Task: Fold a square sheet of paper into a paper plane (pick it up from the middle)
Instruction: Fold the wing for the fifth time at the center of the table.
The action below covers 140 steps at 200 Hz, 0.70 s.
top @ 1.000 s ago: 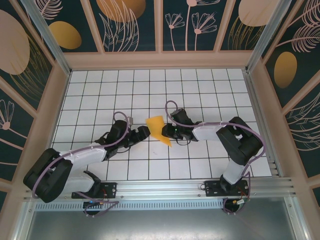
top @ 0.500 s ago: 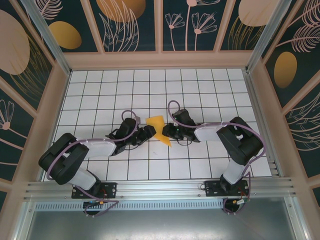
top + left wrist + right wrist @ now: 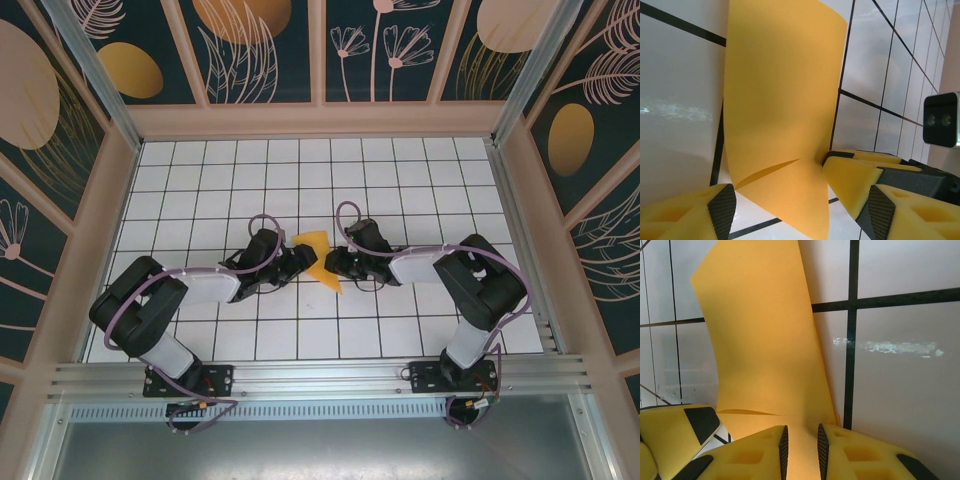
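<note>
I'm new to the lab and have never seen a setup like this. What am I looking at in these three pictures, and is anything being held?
Two robot arms are bolted side by side at the near edge of a white tiled table. The wide picture looks down from above and behind them. Each close-up comes from a camera on one wrist, so the yellow foam fingers at its bottom edge are that arm's own. Between the arms is a curved, partly folded orange-yellow sheet of paper. The right tool is slightly open over one end of it. The left tool is open, a finger on either side of the paper, not gripping.
</note>
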Each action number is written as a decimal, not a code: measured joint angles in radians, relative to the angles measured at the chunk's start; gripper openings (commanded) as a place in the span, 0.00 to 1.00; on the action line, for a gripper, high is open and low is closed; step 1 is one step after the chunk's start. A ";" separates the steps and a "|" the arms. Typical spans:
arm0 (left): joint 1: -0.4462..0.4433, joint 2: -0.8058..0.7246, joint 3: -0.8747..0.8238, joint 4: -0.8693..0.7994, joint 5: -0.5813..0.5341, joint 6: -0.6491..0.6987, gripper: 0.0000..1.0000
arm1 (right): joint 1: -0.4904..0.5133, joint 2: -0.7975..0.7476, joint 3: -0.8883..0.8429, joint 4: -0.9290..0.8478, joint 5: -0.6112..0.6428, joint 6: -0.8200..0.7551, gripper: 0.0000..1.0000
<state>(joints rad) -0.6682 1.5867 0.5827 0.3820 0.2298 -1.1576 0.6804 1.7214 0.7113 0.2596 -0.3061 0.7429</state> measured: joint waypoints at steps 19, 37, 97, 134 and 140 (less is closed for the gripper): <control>0.000 0.000 0.005 -0.019 -0.013 0.000 0.74 | 0.000 0.000 0.000 0.001 0.000 0.000 0.27; 0.000 0.000 0.007 -0.035 -0.029 0.000 0.74 | 0.000 0.000 -0.001 0.002 -0.001 0.000 0.27; 0.000 0.035 0.016 -0.017 0.008 -0.001 0.57 | 0.000 0.000 -0.006 0.012 -0.003 0.000 0.27; 0.000 0.050 0.018 0.021 0.040 -0.008 0.43 | 0.000 -0.002 -0.008 0.014 -0.003 0.000 0.28; 0.000 0.051 0.018 0.026 0.043 -0.008 0.39 | 0.000 -0.002 -0.008 0.014 -0.004 0.000 0.28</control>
<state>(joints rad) -0.6682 1.6375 0.6006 0.4084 0.2733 -1.1652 0.6804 1.7195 0.7036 0.2741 -0.3099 0.7425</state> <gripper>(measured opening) 0.449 0.276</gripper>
